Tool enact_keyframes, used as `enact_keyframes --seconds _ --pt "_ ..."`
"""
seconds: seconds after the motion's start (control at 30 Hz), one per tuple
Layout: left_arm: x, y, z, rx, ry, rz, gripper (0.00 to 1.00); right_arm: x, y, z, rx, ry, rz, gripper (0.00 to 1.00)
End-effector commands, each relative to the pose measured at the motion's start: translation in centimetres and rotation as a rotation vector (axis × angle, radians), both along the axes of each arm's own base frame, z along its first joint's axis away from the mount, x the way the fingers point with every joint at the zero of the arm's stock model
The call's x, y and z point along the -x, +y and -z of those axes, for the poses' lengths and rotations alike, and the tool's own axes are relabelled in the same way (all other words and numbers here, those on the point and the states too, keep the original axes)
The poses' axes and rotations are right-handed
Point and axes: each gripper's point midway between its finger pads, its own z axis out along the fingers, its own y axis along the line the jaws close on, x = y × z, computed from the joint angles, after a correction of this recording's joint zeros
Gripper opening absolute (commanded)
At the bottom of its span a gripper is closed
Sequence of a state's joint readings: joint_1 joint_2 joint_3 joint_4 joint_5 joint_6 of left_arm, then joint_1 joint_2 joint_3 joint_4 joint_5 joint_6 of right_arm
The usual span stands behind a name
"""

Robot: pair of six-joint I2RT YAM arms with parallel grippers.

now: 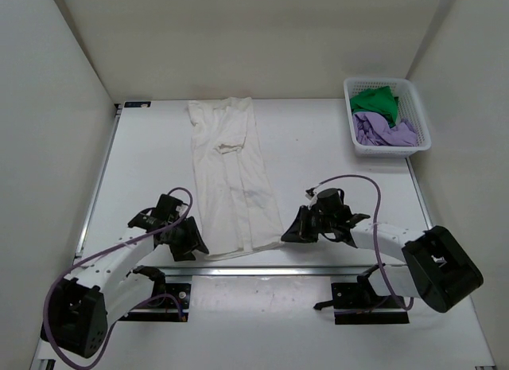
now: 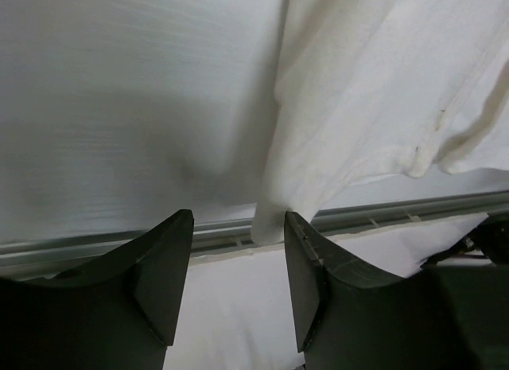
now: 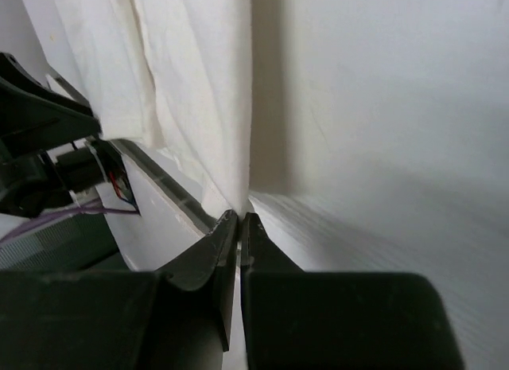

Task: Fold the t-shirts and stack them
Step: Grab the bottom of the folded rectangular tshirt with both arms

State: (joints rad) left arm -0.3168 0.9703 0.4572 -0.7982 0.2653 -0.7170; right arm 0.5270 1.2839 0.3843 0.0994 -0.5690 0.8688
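The cream-white t-shirt [image 1: 231, 179] lies on the table as a long narrow strip, folded lengthwise, with its hem at the near edge. My left gripper [image 1: 191, 247] is open at the hem's left corner. In the left wrist view the corner of the shirt [image 2: 270, 225] sits just beside the right finger, with the gripper [image 2: 238, 219] wide open. My right gripper [image 1: 285, 236] is shut on the hem's right corner. In the right wrist view the shirt's edge [image 3: 215, 107] runs into the closed tips [image 3: 239, 217]. The green t-shirt [image 1: 375, 101] and the lavender t-shirt [image 1: 382, 131] lie crumpled in the basket.
The white lattice basket [image 1: 378, 80] stands at the far right corner of the table. A metal rail [image 1: 302, 270] runs along the near edge just in front of the shirt's hem. White walls close in the table on three sides.
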Motion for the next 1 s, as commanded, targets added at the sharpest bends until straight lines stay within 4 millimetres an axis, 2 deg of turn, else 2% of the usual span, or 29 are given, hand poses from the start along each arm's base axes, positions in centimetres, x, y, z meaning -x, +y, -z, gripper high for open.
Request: enact_keyframes --seconds 0.0,0.03,0.07,0.17,0.23,0.3,0.4,0.53,0.63,0.7,0.77,0.8,0.87,0.9,0.97 --pt "0.2 -2.3 -0.4 0.121 -0.036 0.004 0.60 3.6 -1.2 1.9 0.058 0.062 -0.063 0.00" --pt "0.3 -2.3 -0.3 0.138 -0.050 -0.017 0.61 3.7 -1.1 1.9 0.057 0.063 -0.065 0.08" --pt "0.2 -2.3 -0.3 0.167 -0.063 -0.047 0.61 3.9 -1.0 1.9 0.062 0.067 -0.064 0.19" --pt "-0.3 -3.3 -0.8 0.287 -0.111 -0.104 0.66 3.9 -0.4 1.3 0.038 0.046 -0.065 0.37" --pt "-0.6 -3.8 -0.8 0.332 -0.129 -0.122 0.64 3.5 -0.2 0.7 0.008 0.033 -0.059 0.40" --pt "0.0 -4.4 -0.3 0.346 -0.115 -0.111 0.63 3.0 -0.3 0.5 0.002 0.029 -0.046 0.40" --pt "0.2 -3.8 0.5 0.317 -0.103 -0.140 0.59 2.9 -0.5 0.8 0.005 0.039 -0.042 0.40" --pt "-0.4 -3.0 0.4 0.298 -0.124 -0.161 0.52 2.3 -0.8 1.4 0.013 0.049 -0.043 0.41" --pt "-0.4 -3.4 0.4 0.279 -0.122 -0.150 0.46 2.1 -0.3 1.4 0.029 0.042 -0.073 0.38" --pt "-0.8 -3.7 0.0 0.281 -0.128 -0.144 0.41 2.1 -0.2 1.5 0.023 0.055 -0.070 0.28" --pt "-0.8 -3.5 0.2 0.266 -0.127 -0.141 0.28 2.1 -0.1 1.6 0.012 0.062 -0.060 0.25" --pt "-0.9 -3.5 0.1 0.261 -0.131 -0.126 0.24 1.9 -0.2 1.6 0.014 0.058 -0.053 0.16" --pt "-0.1 -2.8 0.5 0.206 -0.099 -0.105 0.05 2.7 -0.2 1.8 0.028 0.075 -0.064 0.05" --pt "0.4 -2.5 0.6 0.181 -0.083 -0.088 0.00 2.5 -0.2 1.8 0.033 0.067 -0.060 0.01" --pt "1.7 -2.2 0.8 0.173 -0.031 -0.057 0.00 4.2 -0.4 2.1 0.049 0.087 -0.083 0.00"
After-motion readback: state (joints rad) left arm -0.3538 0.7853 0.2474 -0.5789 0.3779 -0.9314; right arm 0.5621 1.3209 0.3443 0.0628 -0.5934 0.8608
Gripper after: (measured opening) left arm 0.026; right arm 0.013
